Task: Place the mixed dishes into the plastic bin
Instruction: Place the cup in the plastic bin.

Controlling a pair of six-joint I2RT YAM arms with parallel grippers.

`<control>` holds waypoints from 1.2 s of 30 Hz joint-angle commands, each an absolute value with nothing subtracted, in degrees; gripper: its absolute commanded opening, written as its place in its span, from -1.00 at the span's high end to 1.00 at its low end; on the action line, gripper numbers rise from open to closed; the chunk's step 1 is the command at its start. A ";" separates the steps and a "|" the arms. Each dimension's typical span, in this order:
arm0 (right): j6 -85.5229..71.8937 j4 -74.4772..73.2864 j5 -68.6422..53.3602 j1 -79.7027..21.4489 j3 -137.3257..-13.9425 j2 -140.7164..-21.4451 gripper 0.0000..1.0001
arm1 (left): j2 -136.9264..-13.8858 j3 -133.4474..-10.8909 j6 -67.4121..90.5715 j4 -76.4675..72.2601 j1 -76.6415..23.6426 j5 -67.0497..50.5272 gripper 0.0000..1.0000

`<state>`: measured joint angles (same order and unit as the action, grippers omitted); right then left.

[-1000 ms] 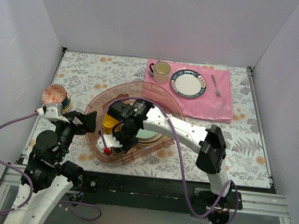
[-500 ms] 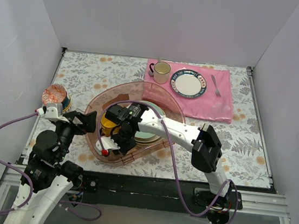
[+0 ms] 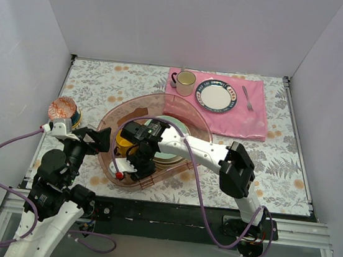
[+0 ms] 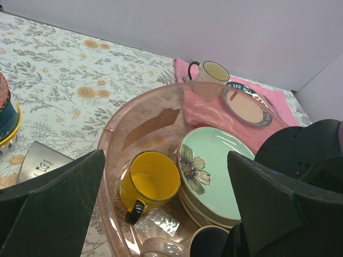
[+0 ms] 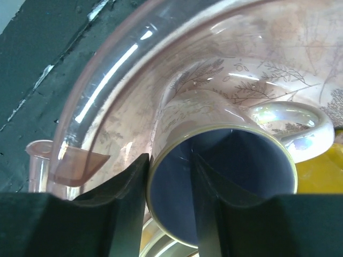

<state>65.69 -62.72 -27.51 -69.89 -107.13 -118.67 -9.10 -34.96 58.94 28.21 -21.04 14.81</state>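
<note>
Found the right gripper low inside the near side of the translucent pink plastic bin, fingers astride the rim of the grey mug with dark-blue inside, one outside the wall and one within the mouth. Noted the fingers parted wider than the thin wall, with a gap showing on the inner side, hence not pinching. Judged the mug to be resting on the bin floor under its own weight. Could not settle whether it stood upright or tilted. Located it against the near wall, just beside the yellow mug, handle turned that way. Saw the large mint-green plate topping a stack of plates at the bin's middle, clear of both mugs. Recorded the left gripper hovering at the bin's left rim, fingers spread wide on nothing. Located the small red-and-blue patterned bowl outside the bin at the left edge of the worktop, near the left arm. Judged it and the yellow-rimmed dish beneath it visibly outstanding and within that arm's reach. Disregarded the cream mug and blue-rimmed plate on the pink cloth, well apart at the far side.
</note>
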 commanded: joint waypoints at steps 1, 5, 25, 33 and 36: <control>65.30 -61.35 -27.86 -70.22 -108.19 -114.79 0.05 | -8.79 -34.54 58.45 27.69 -20.48 15.56 -0.96; 65.65 -62.31 -27.95 -70.22 -109.42 -113.38 -0.04 | -9.05 -34.54 58.54 27.86 -20.48 15.64 -0.96; 57.48 -55.81 -29.27 -66.81 -108.45 -101.43 -0.05 | -9.41 -35.95 59.85 29.09 -20.48 16.96 -0.96; 52.31 -53.26 -31.55 -59.77 -104.68 -95.19 -0.05 | -10.98 -37.88 63.28 29.71 -20.48 16.61 -0.96; 50.28 -52.38 -32.25 -56.96 -103.10 -93.34 -0.06 | -13.53 -39.54 64.60 29.97 -20.57 15.12 -0.96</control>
<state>54.57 -55.20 -29.65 -59.57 -104.88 -97.17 -10.22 -36.14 62.46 29.58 -20.78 15.90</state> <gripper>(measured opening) 0.526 0.982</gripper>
